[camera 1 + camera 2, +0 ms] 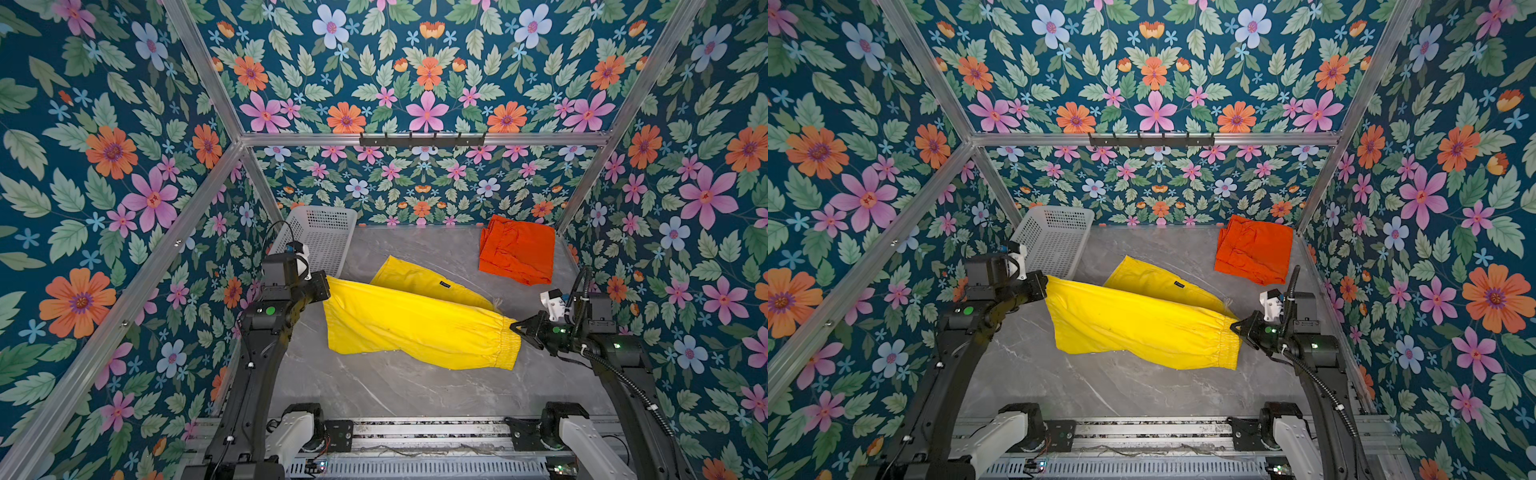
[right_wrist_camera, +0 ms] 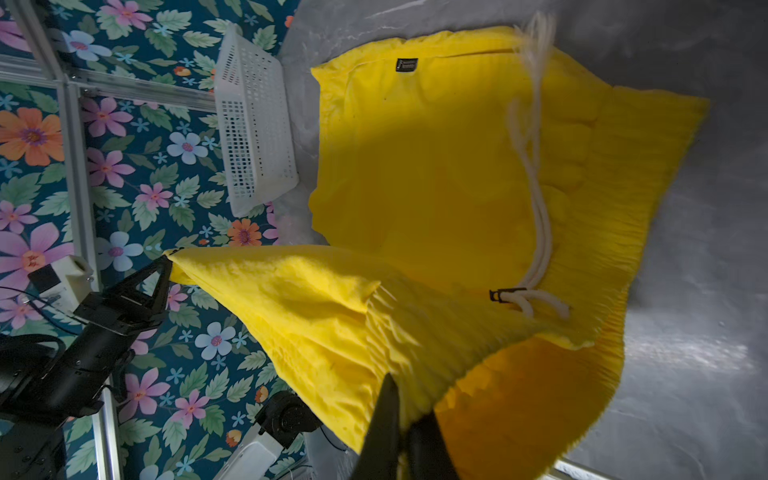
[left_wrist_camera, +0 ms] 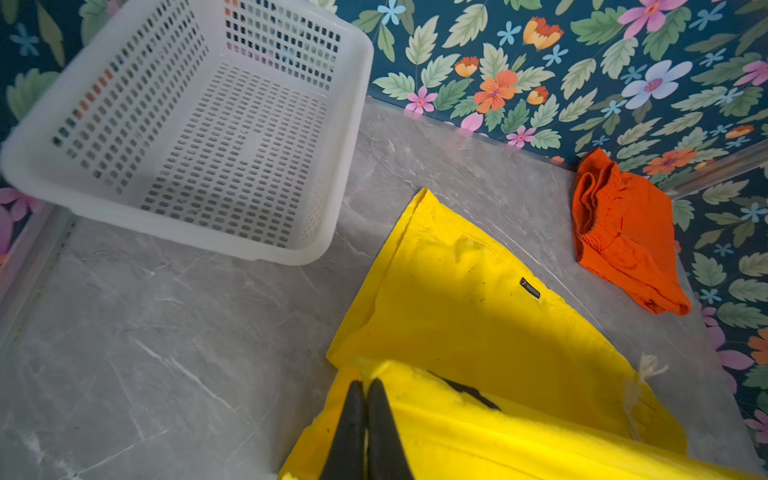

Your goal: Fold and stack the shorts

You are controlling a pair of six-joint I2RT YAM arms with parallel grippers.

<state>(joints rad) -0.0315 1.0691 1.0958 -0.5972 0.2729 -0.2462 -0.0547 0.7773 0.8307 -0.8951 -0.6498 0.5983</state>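
The yellow shorts hang stretched between both grippers, folded over lengthwise, with the far leg resting on the grey table. My left gripper is shut on a leg-hem corner. My right gripper is shut on the elastic waistband. The right wrist view shows the whitish drawstring and a small dark logo. The orange shorts lie folded at the back right corner, apart from both grippers.
A white perforated basket stands tilted at the back left, just beyond my left gripper. Flowered walls close in the table on three sides. A black hook rail hangs on the back wall.
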